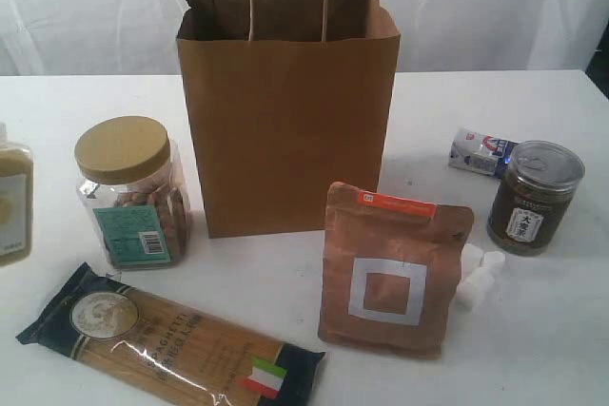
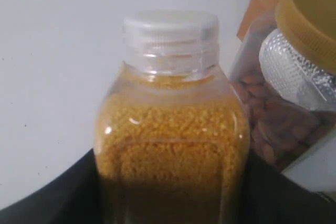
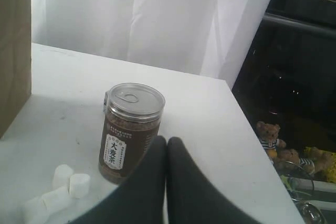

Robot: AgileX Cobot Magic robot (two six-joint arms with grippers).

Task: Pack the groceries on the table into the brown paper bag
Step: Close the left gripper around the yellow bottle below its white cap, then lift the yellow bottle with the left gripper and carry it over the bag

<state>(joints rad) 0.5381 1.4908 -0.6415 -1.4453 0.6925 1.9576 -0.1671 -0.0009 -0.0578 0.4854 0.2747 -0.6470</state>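
Note:
A clear bottle of yellow grains (image 2: 170, 129) with a white cap stands between the dark fingers of my left gripper (image 2: 170, 182), which is shut on its sides. The same bottle (image 1: 13, 202) shows at the exterior view's far left edge. Beside it is the tan-lidded nut jar (image 1: 128, 192). The brown paper bag (image 1: 285, 111) stands upright and open mid-table. In front lie the spaghetti packet (image 1: 171, 339) and the copper pouch (image 1: 390, 273), with white marshmallows (image 1: 476, 278) next to it. My right gripper (image 3: 167, 145) is shut and empty, near the dark silver-lidded jar (image 3: 130, 129).
A small white-blue carton (image 1: 481, 152) lies behind the dark jar (image 1: 535, 197) on the white table (image 1: 533, 349). The table's right edge (image 3: 252, 145) runs close to the right gripper, with clutter below it. A white curtain hangs behind.

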